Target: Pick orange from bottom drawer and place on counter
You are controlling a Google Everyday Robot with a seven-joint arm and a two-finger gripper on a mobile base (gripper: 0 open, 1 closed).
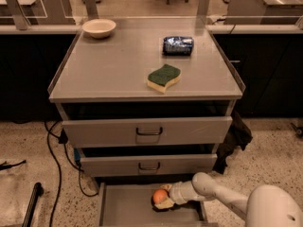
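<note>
- Office room behind: desks with clear panels, speckled floor, loose cable left of the cabinet.
- Grey counter: bowl at far left corner, blue can toward the far right, sponge near the front edge.
- Bottom drawer pulled open; orange is held just above its floor, right of middle.
- My gripper reaches in low from the right. Its pale fingers sit either side of the orange and look clamped on it.
- My read: grasp made, lift just begun; plenty of bare counter by the front left corner.
</note>
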